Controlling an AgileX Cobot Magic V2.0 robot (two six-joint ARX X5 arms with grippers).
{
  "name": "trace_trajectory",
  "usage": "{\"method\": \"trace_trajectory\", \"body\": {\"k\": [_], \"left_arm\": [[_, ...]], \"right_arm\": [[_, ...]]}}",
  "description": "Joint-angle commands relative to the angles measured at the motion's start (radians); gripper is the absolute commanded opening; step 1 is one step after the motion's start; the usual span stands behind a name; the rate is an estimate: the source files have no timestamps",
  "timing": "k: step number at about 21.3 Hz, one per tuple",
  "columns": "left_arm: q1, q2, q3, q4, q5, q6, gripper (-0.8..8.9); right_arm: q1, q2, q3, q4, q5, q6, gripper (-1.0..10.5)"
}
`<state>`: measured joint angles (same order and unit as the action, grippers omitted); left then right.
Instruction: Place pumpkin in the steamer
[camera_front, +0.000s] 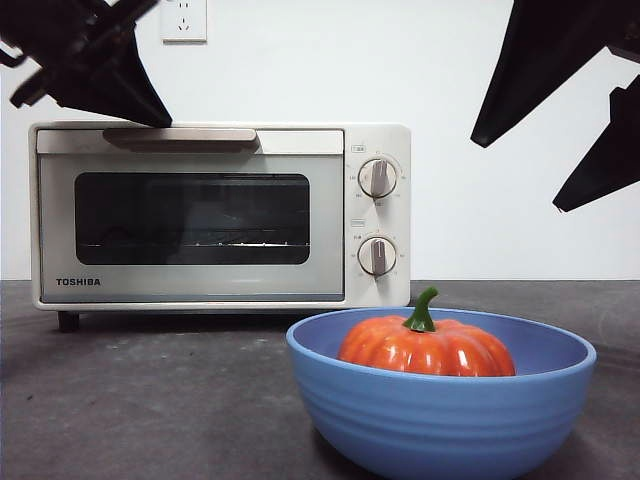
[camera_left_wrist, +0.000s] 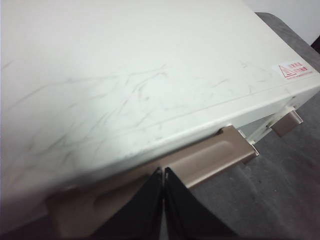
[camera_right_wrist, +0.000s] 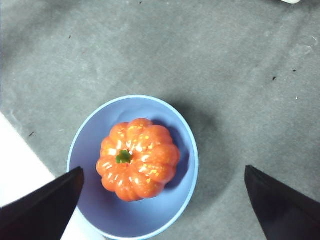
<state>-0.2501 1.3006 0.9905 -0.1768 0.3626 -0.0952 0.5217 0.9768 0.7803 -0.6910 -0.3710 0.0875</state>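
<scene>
Above the pumpkin (camera_right_wrist: 137, 159) the right gripper (camera_right_wrist: 162, 200) spreads wide; left gripper (camera_left_wrist: 163, 187) fingers closed at the steamer (camera_left_wrist: 125, 85) handle (camera_left_wrist: 210, 155).

A glossy orange ribbed pumpkin (camera_front: 428, 347) with a green stem lies in a blue ribbed bowl (camera_front: 440, 415). The steamer (camera_front: 220, 215) is cream-white, its door glass dark. The surface (camera_front: 150, 400) is grey.
</scene>
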Motion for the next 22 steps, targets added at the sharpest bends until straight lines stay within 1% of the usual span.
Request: {"method": "trace_trajectory", "body": {"k": [1,5,8,15,22], "left_arm": [[-0.01,0.03,0.022,0.019,-0.007,0.032,0.16],[-0.019,0.056,0.022,0.03,-0.023,0.039,0.16],[-0.024,0.068,0.022,0.01,-0.023,0.039,0.16],[-0.057,0.071,0.022,-0.097,-0.023,0.043,0.15],[-0.09,0.069,0.022,-0.235,-0.022,0.04,0.16]], "right_arm": [[0.005,0.007,0.006,0.01,-0.002,0.01,5.0],[0.005,0.007,0.006,0.01,-0.002,0.01,5.0],[0.005,0.007,0.006,0.01,-0.002,0.01,5.0],[0.005,0.007,0.006,0.01,-0.002,0.005,5.0],[0.005,0.007,0.006,0.01,-0.002,0.005,5.0]]}}
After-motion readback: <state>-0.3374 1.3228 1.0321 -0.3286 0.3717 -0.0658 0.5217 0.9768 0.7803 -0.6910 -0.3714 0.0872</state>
